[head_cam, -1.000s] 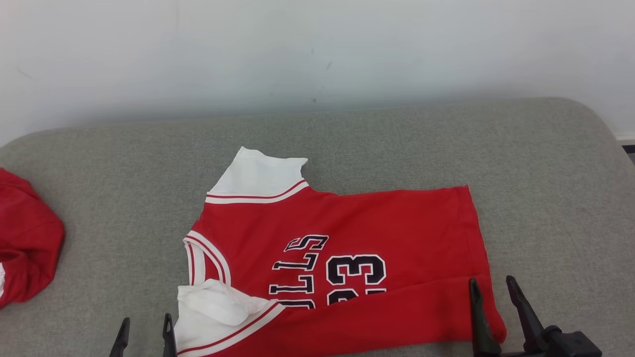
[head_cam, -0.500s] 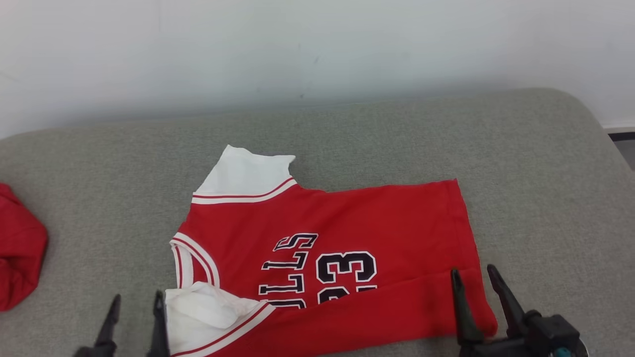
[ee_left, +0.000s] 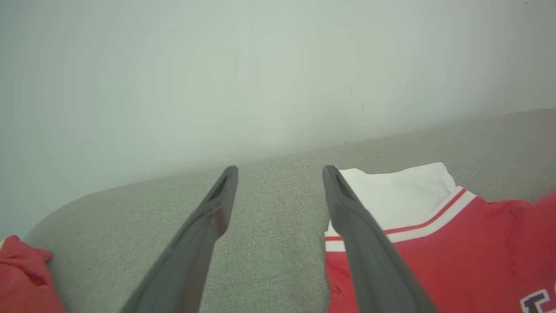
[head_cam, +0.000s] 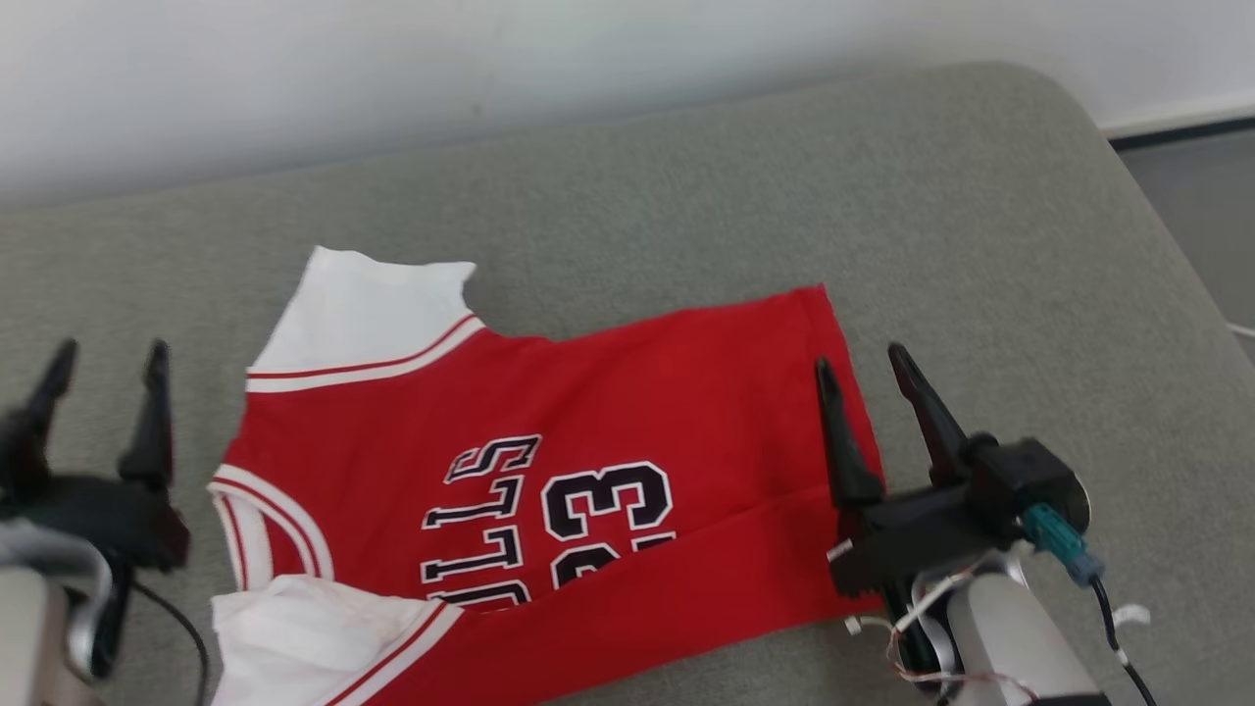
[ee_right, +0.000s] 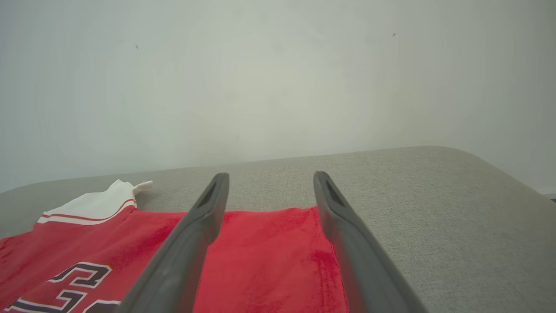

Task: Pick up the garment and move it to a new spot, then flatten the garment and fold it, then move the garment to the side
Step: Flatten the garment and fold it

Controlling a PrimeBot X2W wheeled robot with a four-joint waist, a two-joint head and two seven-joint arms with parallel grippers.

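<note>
The garment (head_cam: 608, 422) is a red jersey with white sleeves and dark lettering. It lies flat across the middle of the grey cushion, and its near long edge is folded over onto itself. My left gripper (head_cam: 110, 353) is open just left of the collar end, above bare cushion. My right gripper (head_cam: 860, 358) is open over the hem end, with one finger above the red cloth. In the left wrist view the left gripper (ee_left: 280, 169) has the garment's white sleeve (ee_left: 399, 195) beside its right finger. In the right wrist view the right gripper (ee_right: 270, 176) straddles the garment's hem (ee_right: 269, 256).
The grey cushion (head_cam: 980, 216) ends in a rounded corner at the far right, with floor (head_cam: 1196, 196) beyond it. A pale wall (head_cam: 392, 78) runs along the back. Another red cloth (ee_left: 21, 278) lies at the cushion's left end.
The head camera has swung, so the whole picture shifted left and up. Both grippers reach farther up the view, still open. The garment lies as before.
</note>
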